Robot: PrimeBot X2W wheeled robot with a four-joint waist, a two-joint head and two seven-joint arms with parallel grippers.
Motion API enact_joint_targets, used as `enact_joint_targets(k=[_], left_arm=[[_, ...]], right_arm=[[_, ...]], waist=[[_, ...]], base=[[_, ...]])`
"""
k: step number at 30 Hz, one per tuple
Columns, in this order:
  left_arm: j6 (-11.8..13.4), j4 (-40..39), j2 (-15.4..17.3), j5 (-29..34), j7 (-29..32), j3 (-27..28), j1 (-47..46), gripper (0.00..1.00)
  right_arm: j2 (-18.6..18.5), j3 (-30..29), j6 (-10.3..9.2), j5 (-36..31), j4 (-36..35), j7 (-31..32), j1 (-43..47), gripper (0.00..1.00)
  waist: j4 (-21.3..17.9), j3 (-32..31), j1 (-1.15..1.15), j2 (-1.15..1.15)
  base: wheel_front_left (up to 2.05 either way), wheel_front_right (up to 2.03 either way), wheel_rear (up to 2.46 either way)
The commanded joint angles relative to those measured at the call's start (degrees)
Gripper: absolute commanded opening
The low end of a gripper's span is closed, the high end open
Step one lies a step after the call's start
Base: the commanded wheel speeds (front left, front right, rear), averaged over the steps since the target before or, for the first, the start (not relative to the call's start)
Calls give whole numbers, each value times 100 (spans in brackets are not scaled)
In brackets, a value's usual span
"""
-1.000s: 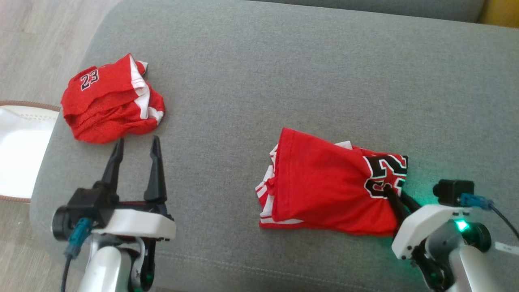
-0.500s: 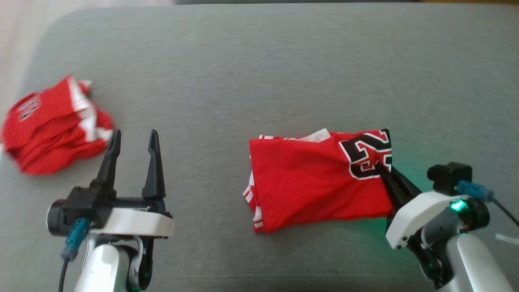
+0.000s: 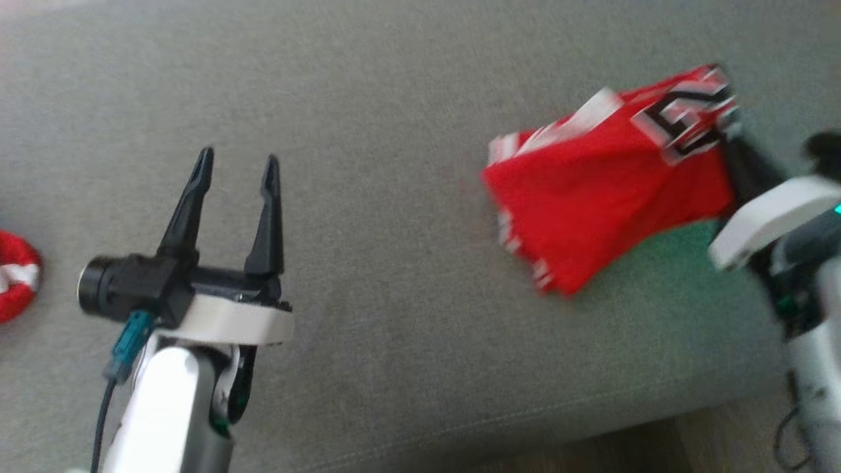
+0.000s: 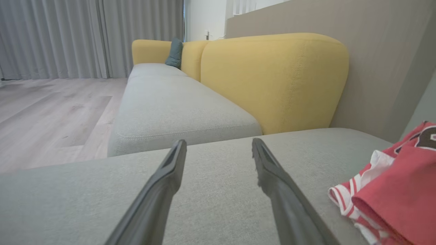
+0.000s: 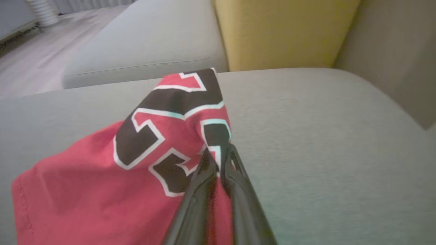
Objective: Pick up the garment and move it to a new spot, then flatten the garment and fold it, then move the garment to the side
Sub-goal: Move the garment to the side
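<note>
While R gripper (image 5: 220,149) pinches jersey (image 5: 85,190), L gripper (image 4: 218,141) spread, empty.

In the head view the garment (image 3: 611,197) lies on the seat cushion (image 3: 407,98) at upper right, its right corner pinched by the right gripper (image 3: 730,138) at the frame's right edge. The left gripper (image 3: 238,157), fingers spread, sits lower left, well apart from the garment. A second garment (image 3: 16,282) lies at the left edge.

My left gripper (image 4: 218,141) hangs, fingers spread, over the grey cushion (image 4: 218,204). The red garment (image 4: 402,180) sits bunched on it, short of its far edge by the yellow backrest (image 4: 272,81).
</note>
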Motion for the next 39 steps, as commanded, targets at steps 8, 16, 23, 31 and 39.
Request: enact_joint_targets(k=[8, 16, 23, 31, 39], left_arm=[[-201, -333, 158, 238, -30, -120, -795, 100], [-309, -596, 269, 384, 43, -282, -1186, 100], [-378, -752, 321, 468, 130, -418, -1436, 100], [-466, -937, 405, 557, 210, -542, -1787, 100], [-494, -850, 428, 516, 165, -588, -1915, 100]], right_arm=[[-667, -699, -5, -61, 121, -193, -794, 0], [-903, -1135, -5, -300, -54, -132, -919, 0], [-990, -1680, -5, -682, -278, -189, -993, 0], [-915, -2275, -5, -1572, -276, -486, -1115, 0], [-468, -2533, -5, -2345, -126, -799, -1079, 100]], waist=[[-254, 708, -1, 0], [-467, 1171, -1, 0], [-505, 1575, -1, 0], [-480, 2097, -1, 0], [-442, 2178, -1, 0]], base=[[0, 0, 0], [0, 0, 0], [0, 0, 0], [0, 0, 0], [0, 0, 0]])
